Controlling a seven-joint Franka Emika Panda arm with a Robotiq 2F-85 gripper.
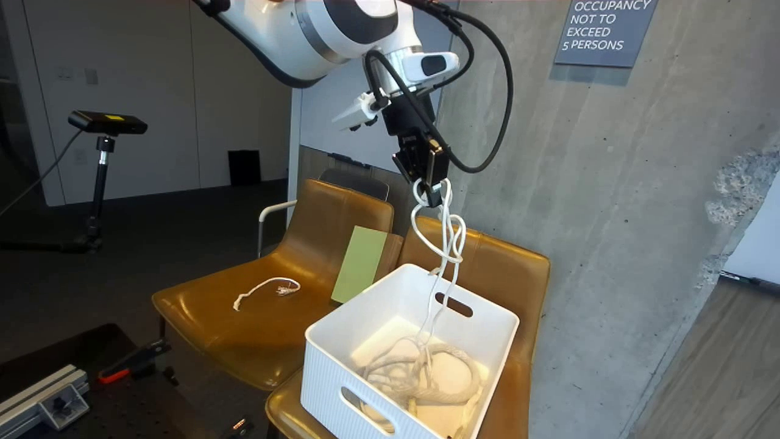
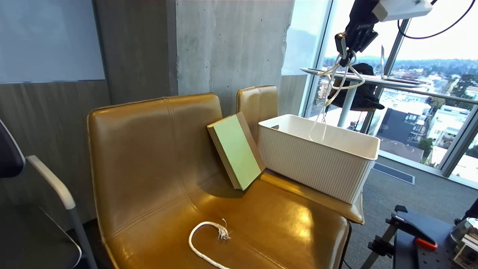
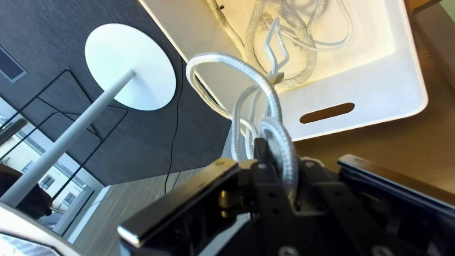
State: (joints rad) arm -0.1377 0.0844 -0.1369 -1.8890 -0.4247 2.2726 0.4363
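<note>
My gripper (image 1: pixel 434 194) is shut on a white rope (image 1: pixel 454 244), high above a white ribbed bin (image 1: pixel 332 372). The rope hangs in tangled loops from the fingertips, and its lower strands reach down into the bin. In an exterior view the gripper (image 2: pixel 345 59) and rope (image 2: pixel 330 87) hang over the bin (image 2: pixel 306 160). In the wrist view a rope loop (image 3: pixel 227 59) passes between the fingers (image 3: pixel 275 153), with the bin (image 3: pixel 376 97) beyond. A thicker beige rope (image 3: pixel 253 32) and thin strands lie on the bin floor. A short frayed rope piece (image 1: pixel 268 283) lies on a chair seat.
The bin stands on a brown leather chair (image 1: pixel 512 262). A second brown chair (image 1: pixel 213 317) is beside it, with a green book-like block (image 1: pixel 359 262) leaning between them. A concrete wall (image 1: pixel 609 213) is behind. A red-handled clamp (image 1: pixel 131 363) and a camera on a stand (image 1: pixel 106 122) are nearby.
</note>
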